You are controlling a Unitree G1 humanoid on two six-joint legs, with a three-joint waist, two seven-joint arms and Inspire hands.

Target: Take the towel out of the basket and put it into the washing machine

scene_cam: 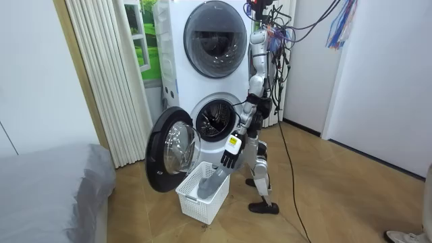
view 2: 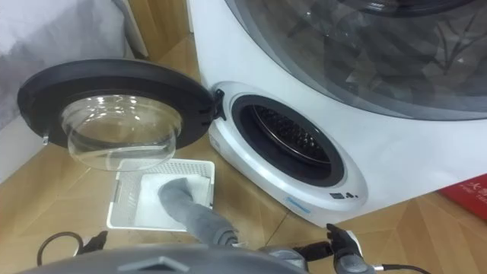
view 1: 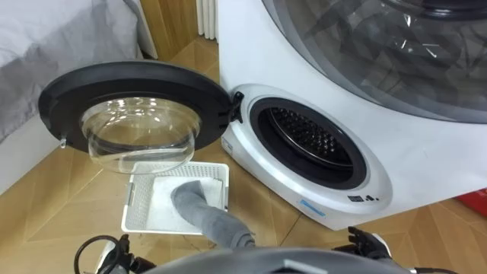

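Observation:
A grey towel (view 1: 204, 211) hangs in a long roll, its lower end resting in a white laundry basket (view 1: 140, 199) on the floor. In the room view my left hand (scene_cam: 229, 155) is open at the towel's (scene_cam: 212, 182) upper end above the basket (scene_cam: 200, 197). The lower washing machine's round drum opening (view 1: 308, 137) is straight ahead, and its black door with the glass bowl (view 1: 137, 106) is swung wide open to my left. My right hand (view 1: 370, 243) shows as dark fingers at the bottom right edge, low in front of the machine.
I stand close before the white stacked machines (scene_cam: 209, 81); the upper one's (view 1: 396, 46) door is closed. A grey bed (scene_cam: 50, 185) lies to my left, with pale curtains (scene_cam: 111, 74) behind the open door. A red object (view 1: 475, 202) sits on the wooden floor at the right.

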